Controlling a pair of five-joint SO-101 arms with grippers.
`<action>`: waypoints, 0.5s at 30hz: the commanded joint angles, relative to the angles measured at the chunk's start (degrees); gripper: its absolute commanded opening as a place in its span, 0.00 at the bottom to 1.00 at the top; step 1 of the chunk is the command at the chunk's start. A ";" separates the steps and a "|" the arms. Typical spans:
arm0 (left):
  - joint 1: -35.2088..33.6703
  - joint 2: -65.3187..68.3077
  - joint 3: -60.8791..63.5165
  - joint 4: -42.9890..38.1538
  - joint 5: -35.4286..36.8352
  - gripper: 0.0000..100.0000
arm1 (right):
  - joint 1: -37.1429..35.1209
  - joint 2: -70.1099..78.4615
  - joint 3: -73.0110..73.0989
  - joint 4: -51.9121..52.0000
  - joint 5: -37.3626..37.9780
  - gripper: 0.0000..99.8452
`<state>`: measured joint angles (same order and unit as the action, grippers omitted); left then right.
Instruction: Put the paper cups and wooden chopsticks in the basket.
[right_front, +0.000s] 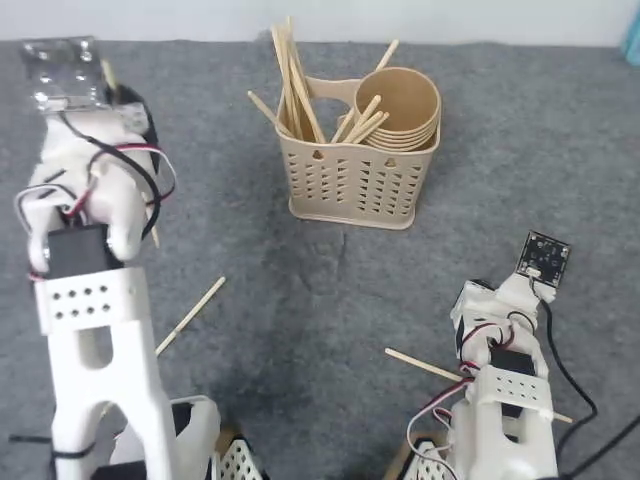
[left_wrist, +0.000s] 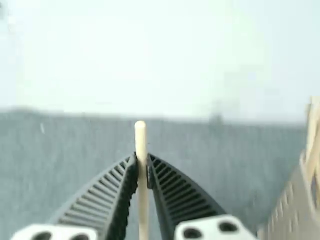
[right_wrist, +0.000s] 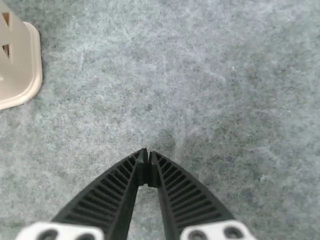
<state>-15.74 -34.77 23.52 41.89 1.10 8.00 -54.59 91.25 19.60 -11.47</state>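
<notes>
High view shows a beige perforated basket (right_front: 350, 185) standing upright on the grey carpet (right_front: 300, 290), near the far edge of the table. A stack of paper cups (right_front: 400, 105) sits in one of its compartments, with a few sticks leaning beside the cups. A bundle of chopsticks (right_front: 295, 85) stands on end in the other compartment, fanning out above the rim.

Two sticks lie on the carpet outside the basket. A loose chopstick (right_front: 190, 315) rests at a slant beside the left arm (right_front: 85, 200), well apart from the basket. A second loose chopstick (right_front: 425, 365) lies at the foot of the right arm (right_front: 505, 390) and passes under it.

The left arm stands tall on its side of the table, off to the side of the basket. In the left wrist view, the left gripper (left_wrist: 142, 161) is clamped on a held chopstick (left_wrist: 140, 135). The stick runs straight up between the ribbed black fingers, and its rounded end pokes out past the fingertips. The basket's wall shows at the edge of that view, off to one side of the gripper.

In the right wrist view, the right gripper (right_wrist: 148, 153) points down at bare carpet. Its fingers are pressed together with nothing between them. A corner of the basket's base sits well away from the tips.
</notes>
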 joint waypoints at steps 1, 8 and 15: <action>0.44 -3.34 -1.10 -8.70 0.70 0.01 | -0.04 -1.54 -1.85 -0.13 0.88 0.01; 5.89 -4.04 -1.10 -27.43 0.79 0.01 | -0.04 -1.54 -1.85 -0.13 0.88 0.01; 12.84 -4.04 -1.45 -43.60 0.79 0.01 | -0.04 -1.54 -1.85 -0.04 0.88 0.01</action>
<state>-6.07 -36.62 23.52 4.18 1.27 8.00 -54.59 91.25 19.60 -11.47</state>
